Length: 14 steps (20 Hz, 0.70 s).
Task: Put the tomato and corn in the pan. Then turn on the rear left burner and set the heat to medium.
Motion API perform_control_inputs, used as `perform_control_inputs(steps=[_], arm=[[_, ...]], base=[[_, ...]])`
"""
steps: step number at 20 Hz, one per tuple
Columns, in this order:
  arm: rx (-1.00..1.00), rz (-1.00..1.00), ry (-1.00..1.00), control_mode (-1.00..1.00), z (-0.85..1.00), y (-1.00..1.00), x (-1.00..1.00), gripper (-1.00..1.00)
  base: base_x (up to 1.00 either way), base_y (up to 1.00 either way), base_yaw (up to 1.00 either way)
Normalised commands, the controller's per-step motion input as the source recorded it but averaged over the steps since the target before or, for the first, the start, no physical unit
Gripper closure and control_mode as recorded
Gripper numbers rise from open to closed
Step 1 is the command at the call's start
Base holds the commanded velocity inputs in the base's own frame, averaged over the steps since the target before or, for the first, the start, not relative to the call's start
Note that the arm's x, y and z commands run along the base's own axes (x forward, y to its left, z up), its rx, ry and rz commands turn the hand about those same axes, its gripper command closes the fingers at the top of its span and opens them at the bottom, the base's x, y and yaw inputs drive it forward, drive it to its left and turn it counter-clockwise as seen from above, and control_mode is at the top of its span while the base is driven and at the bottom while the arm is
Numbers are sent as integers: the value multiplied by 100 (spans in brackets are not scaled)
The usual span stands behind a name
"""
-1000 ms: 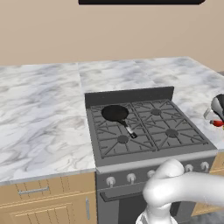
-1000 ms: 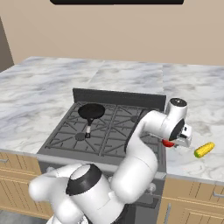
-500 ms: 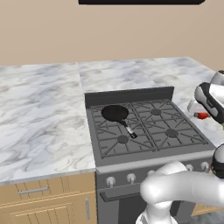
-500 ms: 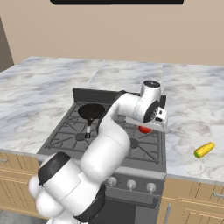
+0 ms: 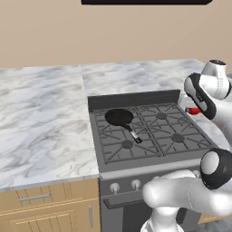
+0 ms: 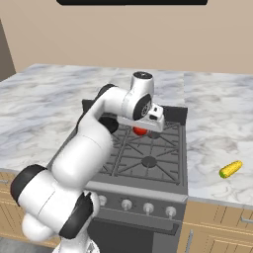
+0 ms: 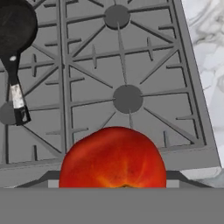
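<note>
Right, I have the tomato (image 7: 113, 158) in the gripper (image 6: 143, 129): the jaws are partly closed around it and it sits between them, lifted clear of the stove. On my hand view it is a smooth, glossy red ball with an orange-yellow patch low on its face, and the finger tips show on either side of it. From the right base view I see it as a small red ball tucked under the hand, hanging over the stove grates (image 6: 148, 148) on the right side of the cooktop. In the left base view a bit of red shows beside the hand at the stove's right edge (image 5: 194, 110).

The pan (image 5: 119, 117) is a small round black skillet sitting on the rear left burner, its short dark handle with the pale silvery band before its black tip pointing toward the front of the stove. My hand view catches it at the upper left (image 7: 15, 26).

The corn (image 6: 231, 169), a short yellow cob with a greenish tip, lies on the marble counter (image 6: 217, 123) to the right of the stove, well apart from the pan.
</note>
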Motion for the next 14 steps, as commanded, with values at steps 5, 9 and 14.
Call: perform_control_inputs(steps=[5, 9, 14], arm=[[3, 7, -6, -100, 26, 55, 0, 100], [4, 11, -6, -100, 1, 65, 0, 100], [0, 9, -2, -100, -2, 79, 18, 100]], base=[[0, 0, 0], [0, 0, 0], [0, 0, 0]])
